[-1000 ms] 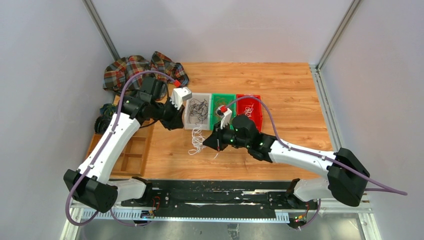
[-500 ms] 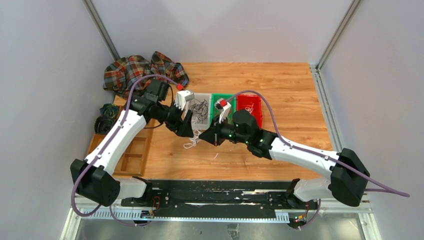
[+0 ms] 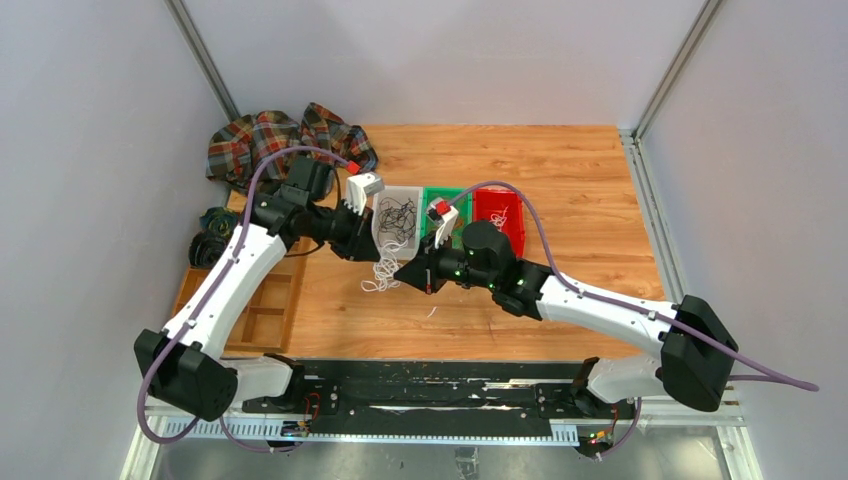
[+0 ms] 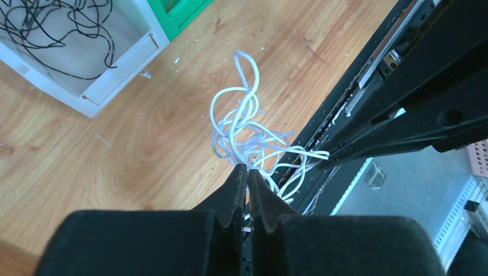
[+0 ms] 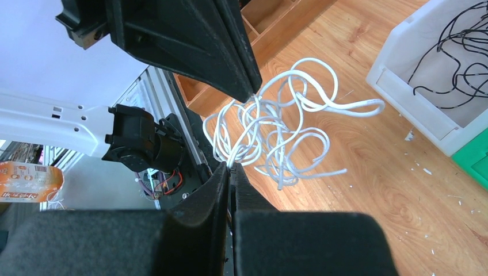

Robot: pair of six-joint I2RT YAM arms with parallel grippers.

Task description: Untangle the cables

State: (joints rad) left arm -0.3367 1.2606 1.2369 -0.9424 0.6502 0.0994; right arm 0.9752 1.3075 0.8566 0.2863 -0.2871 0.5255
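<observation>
**Both pincers clamped on one white tangle**

The left pincer [image 4: 247, 172] has its jaws pressed together on strands of the white cables [image 4: 244, 129]. The right pincer [image 5: 232, 167] is likewise closed on the same tangle, with its tips just beside the left's. The loose loops hang between and below the two; whether they touch the table [image 3: 590, 200] I cannot tell. Nearer than the pincers, the black rail [image 3: 440, 385] runs along the table's edge. Out past the left pincer lies the wooden tray [image 3: 262, 300]. Just beyond both stands the white bin [image 4: 115, 80], its near wall close to the loops, with black cables [image 4: 57, 29] inside. The green bin [image 4: 178, 11] adjoins it, then the red bin [image 3: 498, 193]. Bare board lies right of the right arm and beyond the bins.
</observation>
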